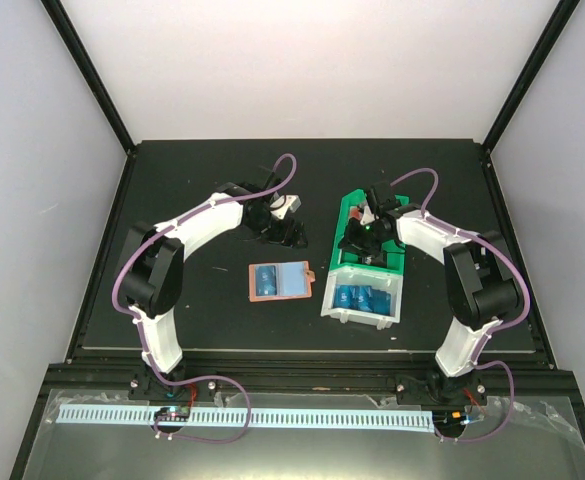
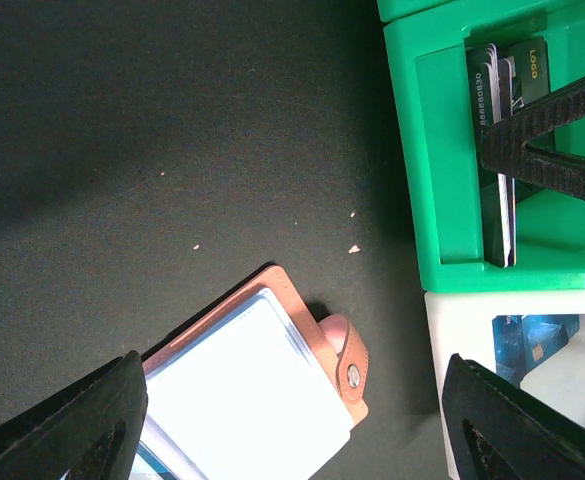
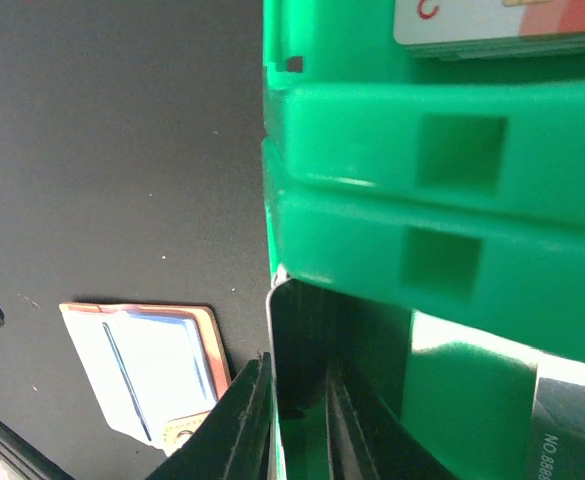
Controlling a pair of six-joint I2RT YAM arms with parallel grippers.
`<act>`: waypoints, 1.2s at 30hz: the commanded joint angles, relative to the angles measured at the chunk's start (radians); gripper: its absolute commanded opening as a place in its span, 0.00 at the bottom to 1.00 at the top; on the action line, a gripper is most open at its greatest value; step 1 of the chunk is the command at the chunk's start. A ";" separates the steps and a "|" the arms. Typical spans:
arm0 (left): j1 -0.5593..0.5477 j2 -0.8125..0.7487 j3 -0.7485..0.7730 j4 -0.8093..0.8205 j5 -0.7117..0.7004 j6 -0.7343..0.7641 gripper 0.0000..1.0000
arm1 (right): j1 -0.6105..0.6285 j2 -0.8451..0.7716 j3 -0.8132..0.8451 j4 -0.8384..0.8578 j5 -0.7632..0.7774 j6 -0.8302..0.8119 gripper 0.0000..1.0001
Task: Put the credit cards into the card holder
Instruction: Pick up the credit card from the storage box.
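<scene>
The salmon-pink card holder (image 1: 278, 281) lies open on the black mat, a blue card (image 1: 264, 281) in its left half. My left gripper (image 1: 287, 225) hovers open behind it; in the left wrist view the card holder (image 2: 262, 400) shows between its wide-spread fingers (image 2: 72, 430). My right gripper (image 1: 365, 240) reaches down into the green bin (image 1: 350, 215). Its jaws (image 3: 297, 420) stand narrowly apart around a dark card (image 3: 312, 340) standing on edge. More dark credit cards (image 2: 497, 120) stand in that bin. Several blue credit cards (image 1: 362, 298) lie in the white bin (image 1: 334, 300).
The green and white bins sit joined, right of the card holder. A pale card with red marking (image 3: 492, 20) lies in a farther green compartment. Black frame posts rise at the mat's back corners.
</scene>
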 commanded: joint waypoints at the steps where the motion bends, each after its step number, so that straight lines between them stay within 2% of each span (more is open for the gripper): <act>1: -0.004 0.002 0.010 -0.013 -0.006 -0.004 0.82 | 0.005 -0.029 0.024 -0.003 -0.018 0.006 0.17; 10: -0.004 0.001 0.006 -0.012 -0.006 -0.003 0.82 | 0.005 -0.051 0.028 -0.012 -0.019 0.007 0.12; 31: -0.004 0.001 -0.002 -0.011 -0.007 -0.004 0.82 | 0.004 -0.056 0.021 0.008 -0.033 0.003 0.14; 36: -0.004 -0.001 -0.003 -0.011 -0.009 -0.003 0.82 | 0.005 -0.057 0.017 0.008 -0.032 0.001 0.10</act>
